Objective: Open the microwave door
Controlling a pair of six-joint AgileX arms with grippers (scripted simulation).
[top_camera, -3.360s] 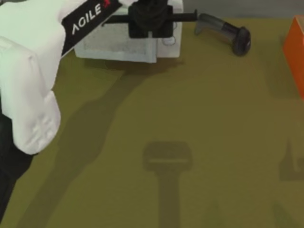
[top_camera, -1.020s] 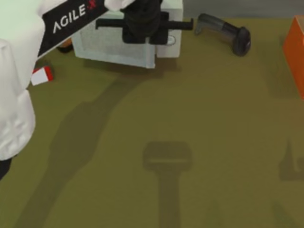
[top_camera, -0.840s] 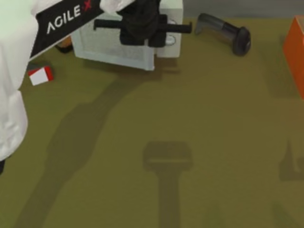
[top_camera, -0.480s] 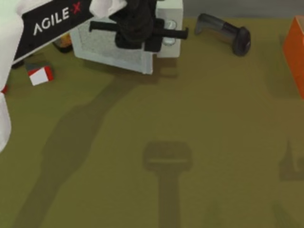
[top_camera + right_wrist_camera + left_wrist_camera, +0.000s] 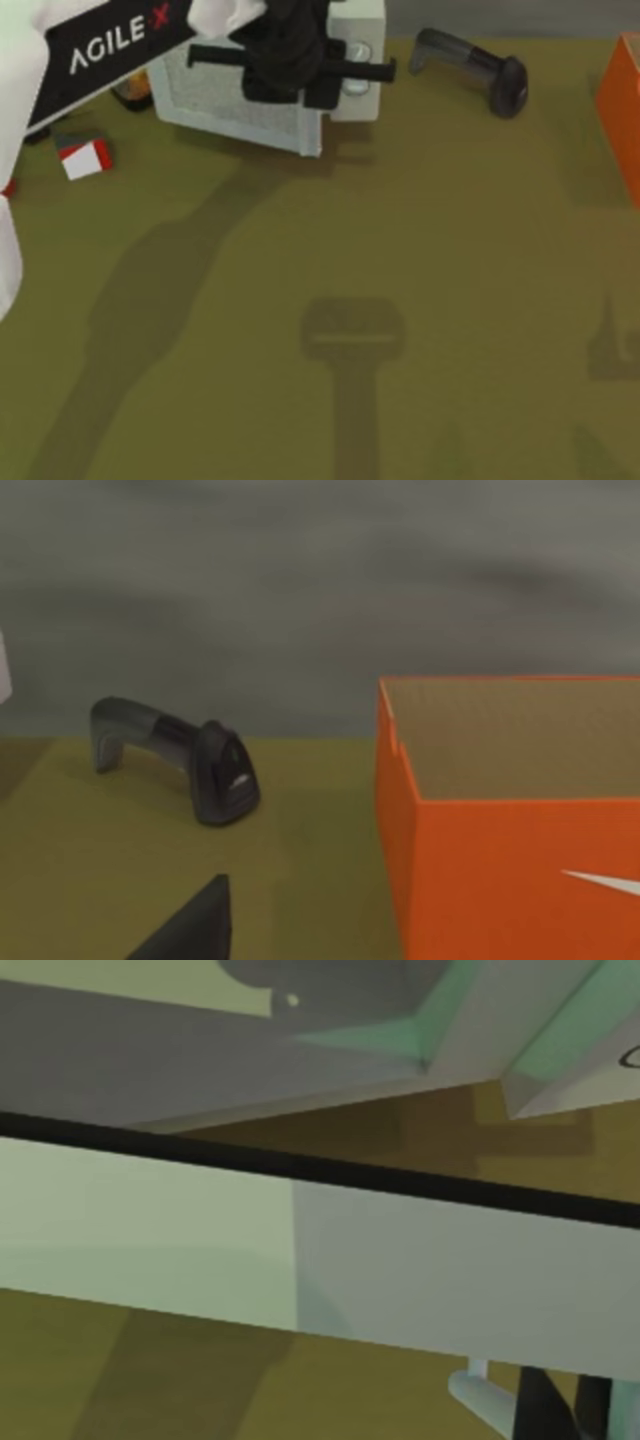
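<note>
A white microwave (image 5: 365, 60) sits at the far edge of an olive-green tabletop (image 5: 420, 260), left of centre in the top view. Its door (image 5: 240, 105) — a white panel with a grey speckled mesh window — faces the near side and runs left to right. The right-hand edge of the door stands slightly proud of the oven body, so it looks partly open, hinged at the left.

The left arm reaches in from the top view's left, and its tool (image 5: 300, 75) hangs directly over the door's upper edge, close to the free right-hand end. From above, the black wrist covers the fingers, and the left wrist view shows the door's edge as a pale band very close up, the oven's inside beyond it and only the dark fingertips by the handle at the lower right, so I cannot tell whether the tool is open or closed, or whether it is gripping the door. The pull, I judge, has to run toward the near side and sweep left, about the hinge.

The right arm is out of the top view, parked; its wrist view shows only a dark tip of its tool (image 5: 190, 930), and its state cannot be told either.

Room for the swing: the tabletop in front of the door is bare. A small red-and-white object (image 5: 85, 158) lies near the hinge side — it may sit close to the door's path. A dark handheld scanner (image 5: 480, 70) and an orange box (image 5: 622, 110) lie well apart to the right.
</note>
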